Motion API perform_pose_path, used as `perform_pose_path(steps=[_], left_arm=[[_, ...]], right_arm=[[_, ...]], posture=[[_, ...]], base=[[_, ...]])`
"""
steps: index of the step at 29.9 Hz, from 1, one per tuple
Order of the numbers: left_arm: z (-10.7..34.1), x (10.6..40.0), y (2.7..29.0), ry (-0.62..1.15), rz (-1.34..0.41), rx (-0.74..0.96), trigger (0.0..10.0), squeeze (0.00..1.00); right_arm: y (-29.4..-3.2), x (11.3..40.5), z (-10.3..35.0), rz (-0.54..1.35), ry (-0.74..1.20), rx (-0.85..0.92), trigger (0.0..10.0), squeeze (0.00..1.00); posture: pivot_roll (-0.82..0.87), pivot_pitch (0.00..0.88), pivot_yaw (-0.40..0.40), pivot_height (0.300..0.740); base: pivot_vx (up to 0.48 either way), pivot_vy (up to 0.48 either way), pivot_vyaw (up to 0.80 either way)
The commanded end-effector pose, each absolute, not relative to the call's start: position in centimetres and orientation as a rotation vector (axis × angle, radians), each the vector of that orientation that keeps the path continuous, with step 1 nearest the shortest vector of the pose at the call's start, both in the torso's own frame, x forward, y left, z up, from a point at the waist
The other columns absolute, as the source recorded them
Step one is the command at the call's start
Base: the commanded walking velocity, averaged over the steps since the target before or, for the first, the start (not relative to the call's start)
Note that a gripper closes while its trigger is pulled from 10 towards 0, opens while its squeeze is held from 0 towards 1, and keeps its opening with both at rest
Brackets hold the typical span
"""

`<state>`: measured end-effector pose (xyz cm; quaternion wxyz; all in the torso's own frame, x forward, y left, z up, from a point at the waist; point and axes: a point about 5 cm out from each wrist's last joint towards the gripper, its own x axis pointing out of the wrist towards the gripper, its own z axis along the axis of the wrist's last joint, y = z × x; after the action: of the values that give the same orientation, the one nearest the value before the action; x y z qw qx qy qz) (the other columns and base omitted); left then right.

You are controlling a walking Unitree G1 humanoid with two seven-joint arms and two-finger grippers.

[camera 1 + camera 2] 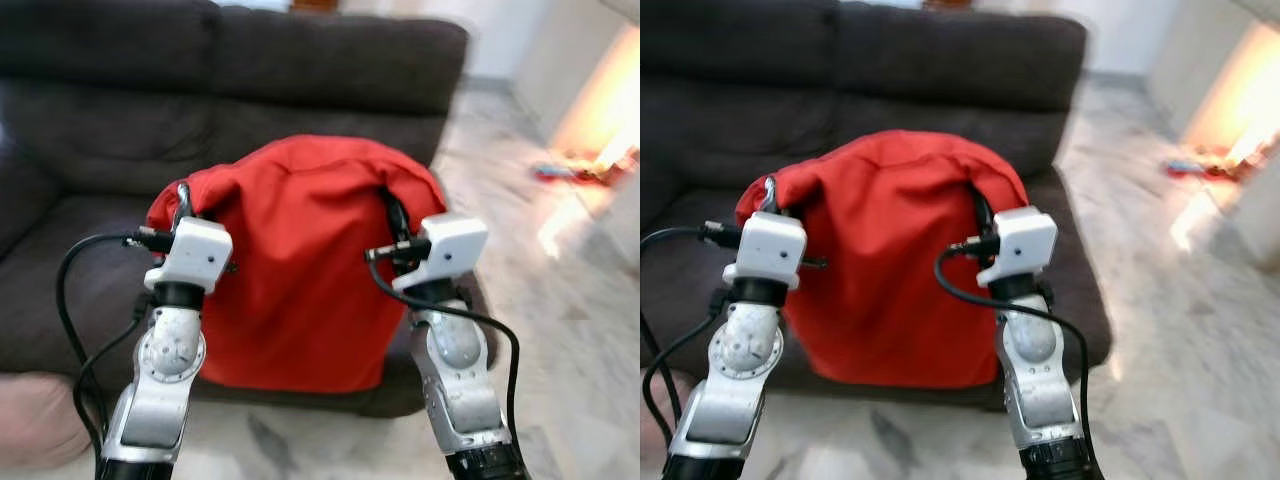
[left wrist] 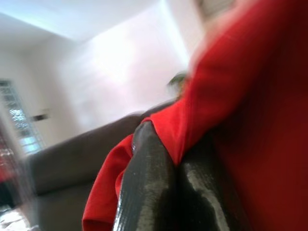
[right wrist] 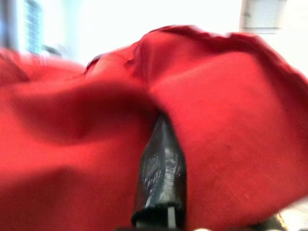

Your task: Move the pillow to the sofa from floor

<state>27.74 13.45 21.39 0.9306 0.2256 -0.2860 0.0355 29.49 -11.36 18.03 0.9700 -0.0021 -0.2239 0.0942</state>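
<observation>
Our left gripper [image 1: 183, 200] and right gripper [image 1: 392, 205], jaws clamped on the red pillow [image 1: 300, 270] at its upper corners, pillow raised before the dark sofa [image 1: 90, 150], above the marble floor [image 1: 570, 370].

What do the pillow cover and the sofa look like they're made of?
Pillow: matte red woven cloth, likely cotton; it creases and bunches where the left gripper and right gripper pinch it. Sofa: dark grey-brown, soft matte upholstery, possibly suede-like fabric; blur leaves this open.
</observation>
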Motion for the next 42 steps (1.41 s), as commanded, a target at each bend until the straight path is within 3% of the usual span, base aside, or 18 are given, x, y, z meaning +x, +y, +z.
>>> perform_pose_path(steps=[1, 13, 22, 42], left_arm=[[23.2, 27.0, 12.9, -0.684, 0.051, 0.48, 10.0, 0.0], [24.6, 27.0, 12.9, -0.726, 0.067, 0.477, 10.0, 0.0], [24.9, 27.0, 12.9, -0.738, 0.069, 0.473, 10.0, 0.0], [24.8, 27.0, 12.8, -0.734, 0.066, 0.469, 10.0, 0.0]], right_arm=[[-10.3, 29.2, 21.1, 0.224, -0.59, 0.022, 10.0, 0.0], [-9.8, 29.1, 21.8, 0.256, -0.62, 0.008, 10.0, 0.0], [-8.6, 28.6, 22.2, 0.355, -0.651, -0.017, 10.0, 0.0], [-8.4, 28.7, 22.6, 0.367, -0.662, -0.033, 10.0, 0.0]], posture=[[0.05, 0.008, -0.089, 0.74], [0.06, 0.007, -0.092, 0.74], [0.05, 0.007, -0.095, 0.74], [0.05, 0.005, -0.097, 0.74]], base=[[0.292, 0.0, 0.0], [0.294, 0.0, 0.0], [0.293, 0.0, 0.73], [0.292, 0.0, 0.0]])
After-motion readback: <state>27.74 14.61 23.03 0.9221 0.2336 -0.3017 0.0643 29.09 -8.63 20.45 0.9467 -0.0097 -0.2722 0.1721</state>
